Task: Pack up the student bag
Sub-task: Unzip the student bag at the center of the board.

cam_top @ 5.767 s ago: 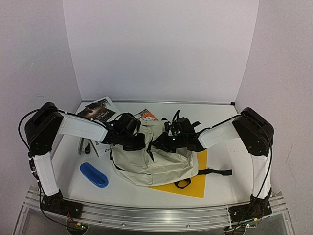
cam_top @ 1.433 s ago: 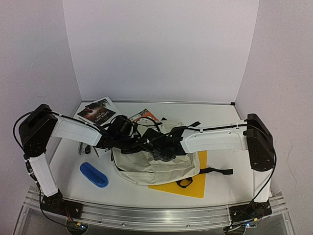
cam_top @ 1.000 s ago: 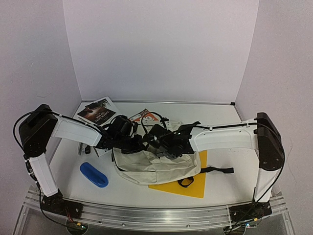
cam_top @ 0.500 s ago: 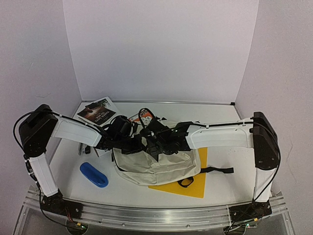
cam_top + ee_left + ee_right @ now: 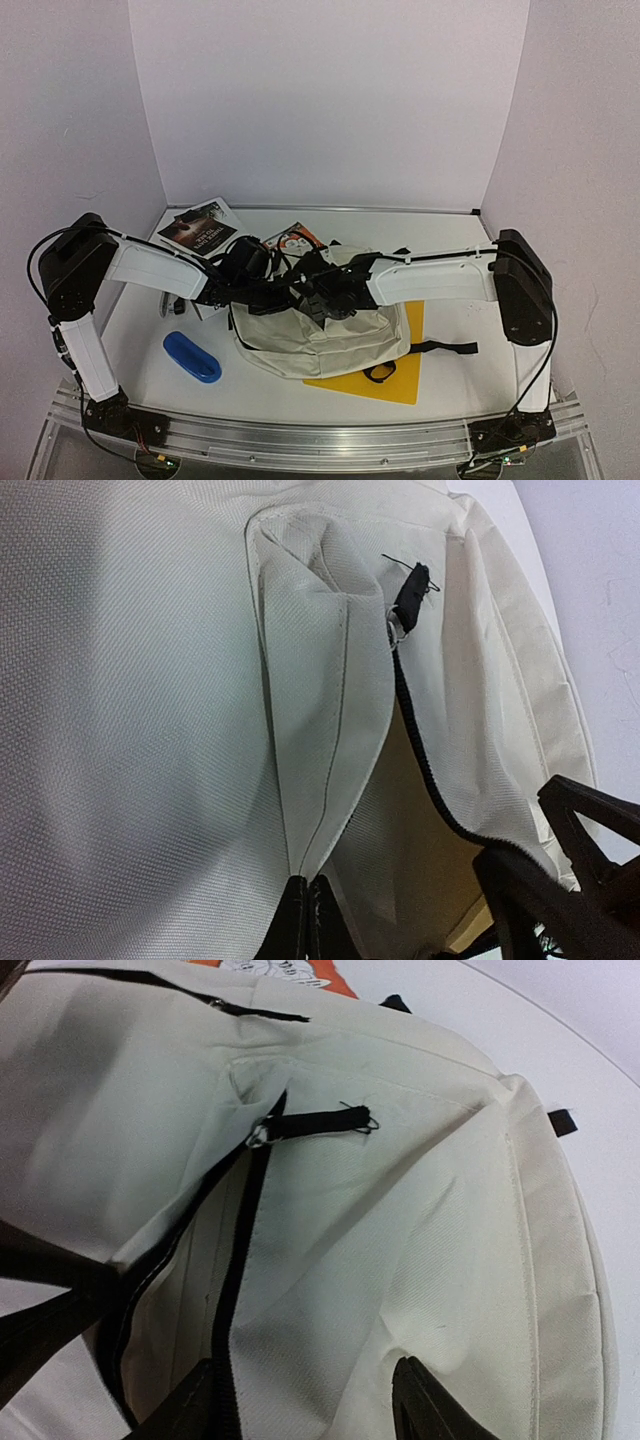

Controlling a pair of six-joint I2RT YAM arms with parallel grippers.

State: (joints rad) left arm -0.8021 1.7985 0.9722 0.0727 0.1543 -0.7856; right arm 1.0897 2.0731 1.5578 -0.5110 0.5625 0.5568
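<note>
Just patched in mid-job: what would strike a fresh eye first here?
The cream backpack mid-table, with both arms meeting over it. Its zipper is partly open: the left jaws pinch a fabric fold beside it, while the right jaws stand apart over the opposite flap. A blue case lies front left, a yellow folder under the bag.

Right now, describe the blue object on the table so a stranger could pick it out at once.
Find the cream student bag in the middle of the white table. On the left arm's side of it, nearer the front edge, the blue oblong object lies flat, apart from the bag. It is the only blue thing; the dark-covered book lies farther back.
</note>
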